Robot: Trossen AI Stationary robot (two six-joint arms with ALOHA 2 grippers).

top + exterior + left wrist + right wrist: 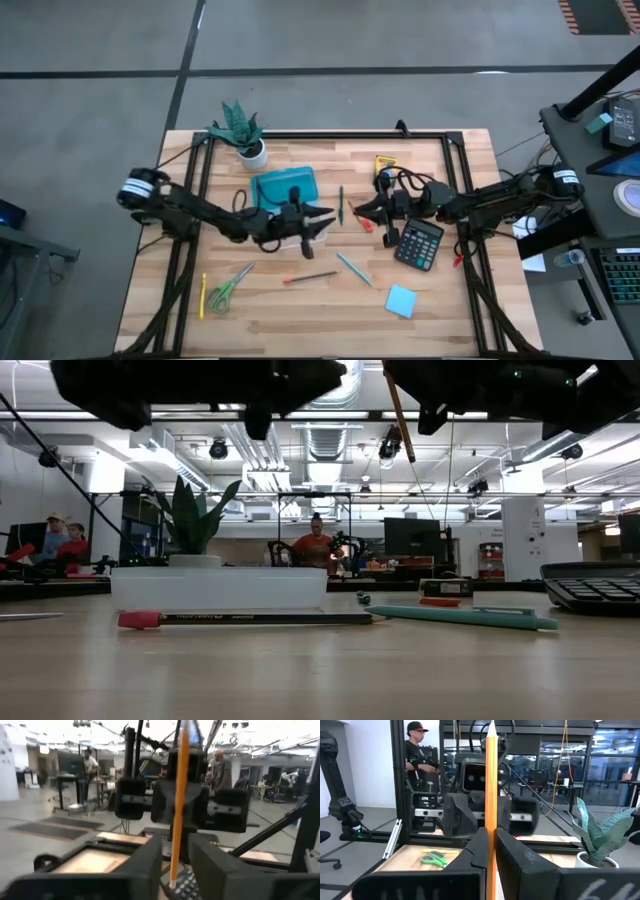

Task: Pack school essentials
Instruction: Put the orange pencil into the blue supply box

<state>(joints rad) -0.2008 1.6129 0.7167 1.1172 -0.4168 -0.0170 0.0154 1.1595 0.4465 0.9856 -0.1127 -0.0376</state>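
My right gripper [362, 212] is shut on an orange pencil [491, 780] above the table's middle. My left gripper [330, 213] faces it from the left, open. In the left wrist view its fingers [150, 855] stand on either side of the pencil's lower part [175, 850], with a gap showing. On the table lie green-handled scissors [230, 288], a yellow pencil [203, 295], a red-ended dark pencil [310, 278], a teal pen [355, 270], a green pencil [341, 203], a blue sticky pad [401, 300] and a yellow crayon box [385, 162]. My right gripper pinches the orange pencil's shaft [491, 822] between its two fingers, which come level from the table's right side and lie across it. The pencil stands nearly upright, lifted clear of the table. One length rises above the fingers and another [402, 420] hangs below.
A teal case in a white tray [285, 188] sits just behind my left gripper. A potted plant [240, 130] stands at the far left, and a black calculator [420, 243] lies under my right arm. Black frame rails run along the table's left and right sides.
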